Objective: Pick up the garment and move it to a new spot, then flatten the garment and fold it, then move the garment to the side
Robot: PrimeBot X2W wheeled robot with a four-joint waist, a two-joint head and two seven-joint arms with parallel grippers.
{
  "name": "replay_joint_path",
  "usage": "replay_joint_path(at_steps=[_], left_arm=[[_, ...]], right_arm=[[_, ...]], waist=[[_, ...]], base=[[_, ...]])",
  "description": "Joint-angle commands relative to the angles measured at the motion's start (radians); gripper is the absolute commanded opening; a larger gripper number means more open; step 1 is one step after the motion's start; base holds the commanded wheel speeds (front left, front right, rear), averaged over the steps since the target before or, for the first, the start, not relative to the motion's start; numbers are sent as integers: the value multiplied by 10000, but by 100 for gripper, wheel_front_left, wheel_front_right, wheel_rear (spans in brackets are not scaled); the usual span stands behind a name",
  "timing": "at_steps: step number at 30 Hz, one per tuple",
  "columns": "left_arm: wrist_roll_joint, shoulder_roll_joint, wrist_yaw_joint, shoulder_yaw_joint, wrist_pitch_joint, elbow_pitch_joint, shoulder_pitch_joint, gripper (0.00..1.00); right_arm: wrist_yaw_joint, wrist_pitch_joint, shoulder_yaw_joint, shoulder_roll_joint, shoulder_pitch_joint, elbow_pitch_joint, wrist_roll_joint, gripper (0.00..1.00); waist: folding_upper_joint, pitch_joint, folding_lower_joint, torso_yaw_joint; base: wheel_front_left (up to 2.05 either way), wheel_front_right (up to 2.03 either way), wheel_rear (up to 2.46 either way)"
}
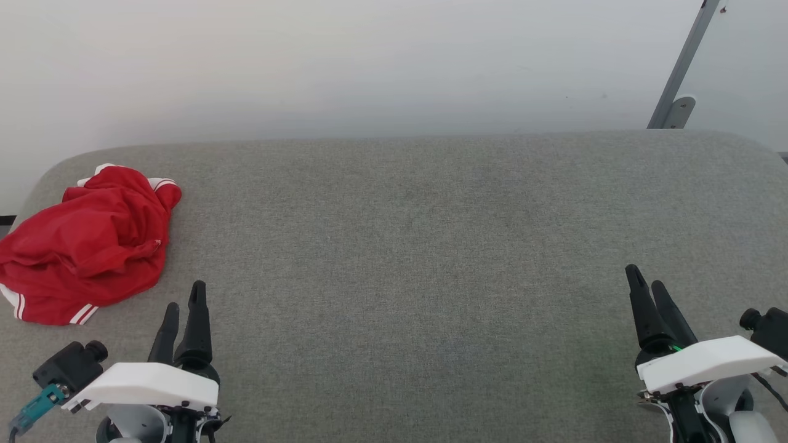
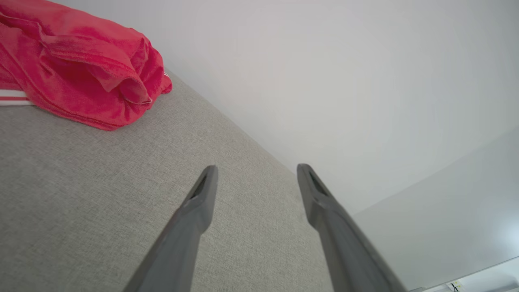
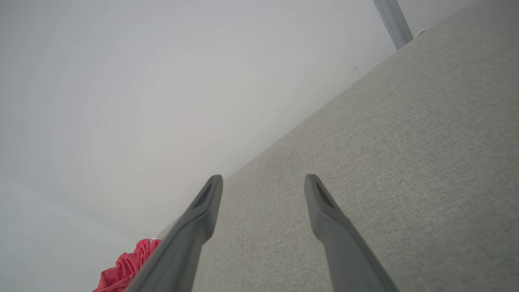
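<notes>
The garment (image 1: 86, 246) is a red T-shirt with white striped trim, crumpled in a heap at the far left of the grey fabric surface (image 1: 406, 246). It also fills the upper left of the left wrist view (image 2: 77, 56), and a red scrap of the garment (image 3: 123, 269) peeks past a finger in the right wrist view. My left gripper (image 1: 183, 295) hovers open at the lower left, just right of and below the heap, holding nothing. My right gripper (image 1: 644, 275) stands open at the lower right, far from the garment, with nothing between its fingers.
A pale wall (image 1: 369, 61) rises behind the surface's rounded back edge. A grey metal post with a bracket (image 1: 677, 80) leans at the back right. Bare grey fabric stretches between the two grippers.
</notes>
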Motion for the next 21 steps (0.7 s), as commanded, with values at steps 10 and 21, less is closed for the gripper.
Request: replay_joint_path(at_steps=[10, 21], left_arm=[[1421, 162, -67, -85, -378, -255, -150, 100], [2464, 164, -90, -96, -658, -365, -159, 100]], right_arm=[[0, -288, 66, -157, -174, -319, -1276, 100], [0, -395, 110, -222, -168, -471, -2241, 100]], waist=[[0, -11, 0, -3], [0, -21, 0, -9]], base=[[0, 0, 0], [0, 0, 0]])
